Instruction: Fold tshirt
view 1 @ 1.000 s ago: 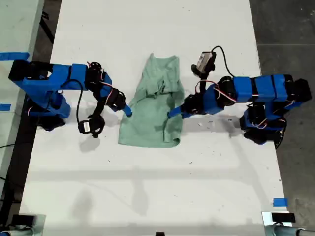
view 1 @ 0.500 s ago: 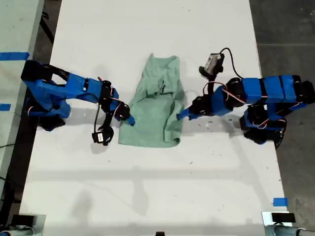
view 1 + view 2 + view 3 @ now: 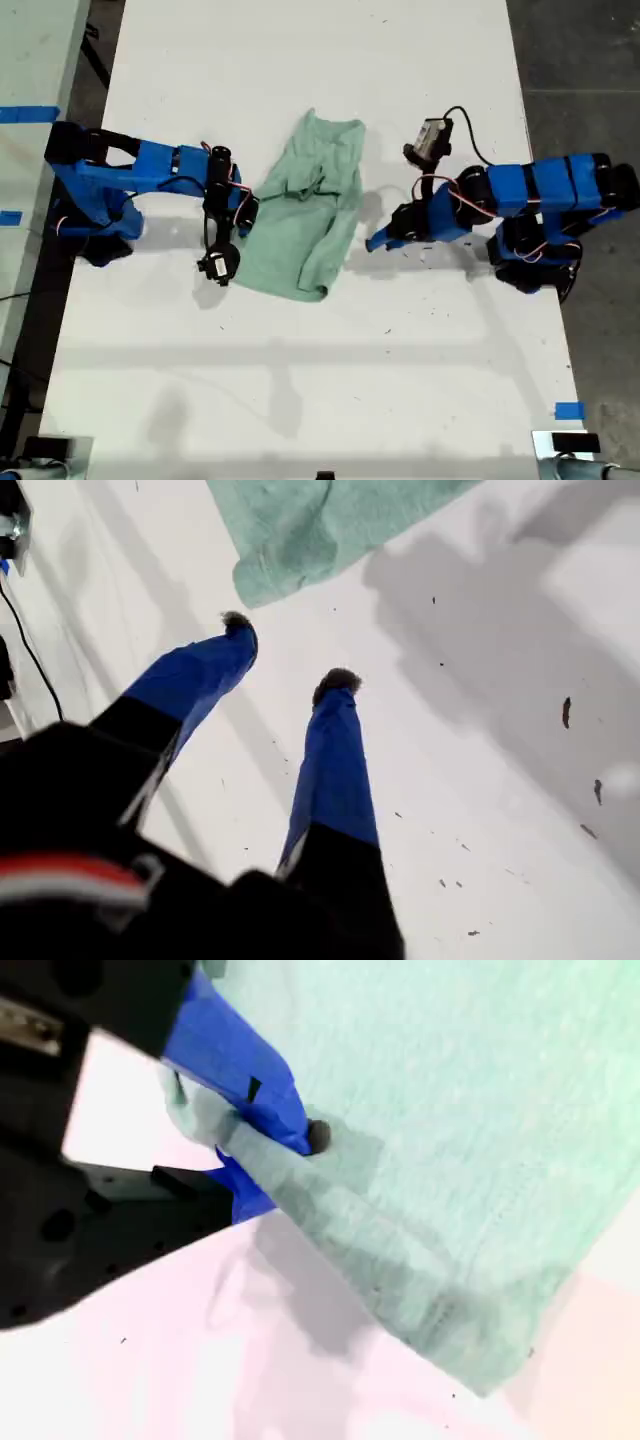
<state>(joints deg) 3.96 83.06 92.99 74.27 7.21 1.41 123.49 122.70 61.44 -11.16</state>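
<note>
Ext. view: the tshirt (image 3: 303, 215) lies mid-table (image 3: 300, 380), partly folded and rumpled. Vs. half a sec ago it has been dragged and swung: the lower end has shifted toward the ext. view's left, and the edge nearer the ext. view's right has been let go. Long axis now runs diagonally, from the narrow end at upper right of the ext. view to the broad end at lower left. My second gripper (image 3: 246, 212) is at the cloth's edge on the ext. view's left; my first gripper (image 3: 374, 243) sits just clear of the cloth on the ext. view's right.

1st wrist view: my first gripper (image 3: 288, 652) is seen released, jaws apart, nothing between them; a tshirt corner (image 3: 300, 540) lies just beyond the tips, not touching.

2nd wrist view: my second gripper (image 3: 268, 1140) is clenched on a pinched ridge of tshirt (image 3: 440, 1160) edge, fabric bunched at the jaw.

Judgement: a one-sided pull is under way, so the fold is judged incomplete and skewed; re-squaring is probably needed.
</note>
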